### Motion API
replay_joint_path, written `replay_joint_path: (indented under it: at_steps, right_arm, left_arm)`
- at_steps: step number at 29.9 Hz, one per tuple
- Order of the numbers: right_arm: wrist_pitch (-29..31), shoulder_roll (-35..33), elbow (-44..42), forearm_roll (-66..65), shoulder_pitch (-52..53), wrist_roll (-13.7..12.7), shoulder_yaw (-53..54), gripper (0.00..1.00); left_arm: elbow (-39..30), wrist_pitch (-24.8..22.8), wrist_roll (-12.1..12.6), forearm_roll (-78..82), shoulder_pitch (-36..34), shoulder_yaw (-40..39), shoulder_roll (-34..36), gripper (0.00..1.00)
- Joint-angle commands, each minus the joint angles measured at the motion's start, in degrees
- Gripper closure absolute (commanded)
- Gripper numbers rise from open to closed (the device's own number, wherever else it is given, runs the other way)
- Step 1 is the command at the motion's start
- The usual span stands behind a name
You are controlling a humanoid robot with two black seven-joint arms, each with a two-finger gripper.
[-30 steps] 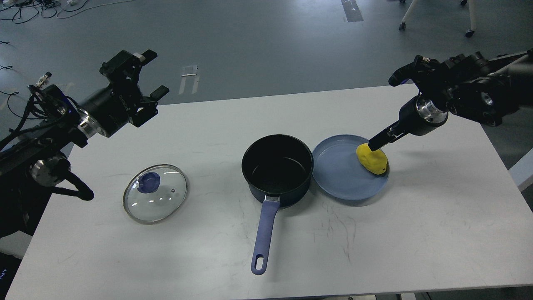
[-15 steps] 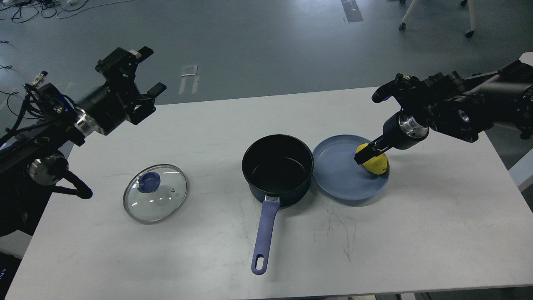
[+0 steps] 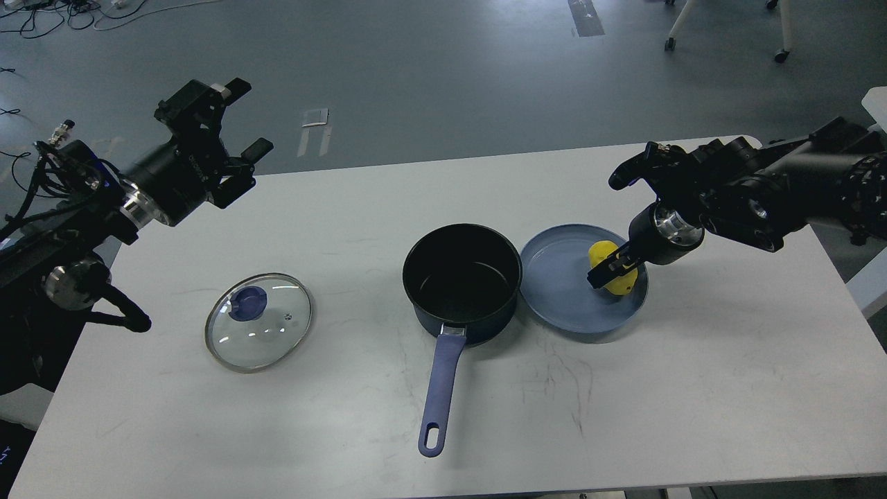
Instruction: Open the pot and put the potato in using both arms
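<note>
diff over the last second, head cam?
The right gripper has come down and leftward onto the potato on the blue plate; its fingers now sit against the potato, which looks turned more upright. Whether it is clamped cannot be told. The left gripper drifted slightly, open and empty. Pot and glass lid have not moved.
</note>
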Motion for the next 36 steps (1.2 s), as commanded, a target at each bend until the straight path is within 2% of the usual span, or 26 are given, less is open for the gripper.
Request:
replay_joint_path:
  at_steps: [1,6,10,16,20,22,23,24,28,30,32,33,36]
  right_arm:
    - [0.0,-0.7,1.7,0.1,1.2,0.0,0.5,0.89]
    - [-0.1,-1.5,7.3,2.5,7.7,0.0,2.2,0.89]
    - [0.2,0.1,11.7,9.2,14.4,0.0,2.9,0.88]
    - [0.2,6.4,12.0,16.4,16.0,0.0,2.7,0.88]
    - [0.2,9.0,11.7,16.5,15.9,0.0,2.2,0.86]
    - [0.1,9.6,10.7,16.5,15.3,0.0,2.2,0.77]
    - [-0.2,9.8,10.1,16.5,15.0,0.0,2.2,0.61]
    - [-0.2,9.8,10.0,16.7,14.8,0.0,2.2,0.52]
    - [-0.2,9.8,9.9,17.4,14.8,0.0,2.2,0.41]
    - [-0.2,9.8,9.9,17.5,14.8,0.0,2.2,0.23]
    - [-0.1,9.8,9.9,18.0,14.8,0.0,2.1,0.15]
    - [-0.1,9.8,9.8,18.3,14.8,0.0,2.1,0.02]
    - [-0.2,8.6,9.5,19.0,14.9,0.0,2.6,0.01]
  left_arm:
    - [0.0,-0.1,0.0,0.0,0.0,0.0,0.0,0.02]
    - [-0.1,-0.1,0.0,0.0,0.0,0.0,0.1,0.02]
    - [-1.4,0.0,0.0,0.0,0.0,0.0,0.5,0.02]
    - [-2.0,0.0,0.0,0.0,0.0,0.0,1.3,0.02]
    - [-2.1,0.0,0.0,0.0,0.0,0.0,1.4,0.02]
    - [-2.2,0.0,0.0,0.0,0.0,0.0,1.4,0.02]
    - [-2.5,0.0,0.0,0.0,0.0,-0.1,1.4,0.02]
    - [-2.8,0.0,0.0,0.0,0.0,-0.1,1.4,0.02]
    - [-2.8,0.1,0.0,0.0,0.0,-0.2,1.3,0.02]
    - [-2.8,0.1,0.0,0.0,0.0,-0.2,1.3,0.02]
    - [-2.8,0.1,0.0,0.0,0.0,-0.2,1.3,0.02]
    - [-2.8,0.1,0.0,0.0,0.0,-0.2,1.4,0.02]
    - [-2.8,0.1,0.0,-0.1,0.0,-0.2,1.4,0.02]
